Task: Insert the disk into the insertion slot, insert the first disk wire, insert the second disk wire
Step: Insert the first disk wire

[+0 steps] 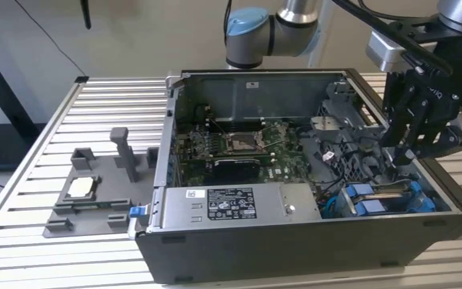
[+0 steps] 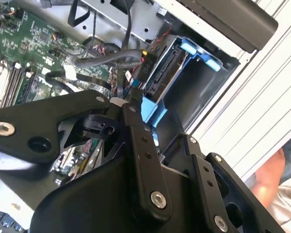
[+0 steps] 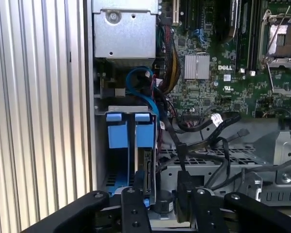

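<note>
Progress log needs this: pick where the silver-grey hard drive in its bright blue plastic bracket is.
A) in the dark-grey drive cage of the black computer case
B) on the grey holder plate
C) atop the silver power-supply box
A: in the first wrist view the silver-grey hard drive in its bright blue plastic bracket stands inside the dark-grey drive cage.

The computer case [image 1: 295,253] stands on the slatted table [image 1: 118,102], with the holder plate [image 1: 86,211] beside it on the exterior view's left. Inside, the power-supply box [image 1: 231,205] lies along the near wall, the circuit board [image 1: 239,144] behind it, and the disk [image 1: 391,191] sits in the slot [image 3: 128,108] at the near right corner.
</note>
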Available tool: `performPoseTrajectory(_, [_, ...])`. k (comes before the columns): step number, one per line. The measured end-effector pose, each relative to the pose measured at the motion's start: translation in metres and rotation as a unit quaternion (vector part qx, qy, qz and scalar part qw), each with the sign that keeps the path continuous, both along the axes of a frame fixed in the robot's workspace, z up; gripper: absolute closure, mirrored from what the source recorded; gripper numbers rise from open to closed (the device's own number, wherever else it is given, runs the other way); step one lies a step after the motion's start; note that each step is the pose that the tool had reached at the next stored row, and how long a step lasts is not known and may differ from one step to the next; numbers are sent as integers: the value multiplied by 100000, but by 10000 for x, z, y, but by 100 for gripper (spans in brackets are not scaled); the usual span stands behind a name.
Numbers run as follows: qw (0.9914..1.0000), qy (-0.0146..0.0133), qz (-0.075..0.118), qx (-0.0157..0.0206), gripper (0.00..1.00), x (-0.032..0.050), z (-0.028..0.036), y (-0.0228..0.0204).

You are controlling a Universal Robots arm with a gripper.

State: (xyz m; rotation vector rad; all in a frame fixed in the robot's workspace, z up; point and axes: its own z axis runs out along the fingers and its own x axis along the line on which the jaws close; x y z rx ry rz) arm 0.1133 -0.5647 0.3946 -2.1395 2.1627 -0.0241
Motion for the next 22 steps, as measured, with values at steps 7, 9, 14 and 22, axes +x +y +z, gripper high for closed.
performPoseTrajectory(7, [99997,-817,-3,135,59,117,1,31])
performPoseTrajectory(9, [99997,-819,-3,138,59,160,0,39])
performPoseTrajectory(14, [99996,-820,124,131,59,228,-4,89])
performPoseTrajectory(22, [99995,-817,472,-411,59,229,-56,178])
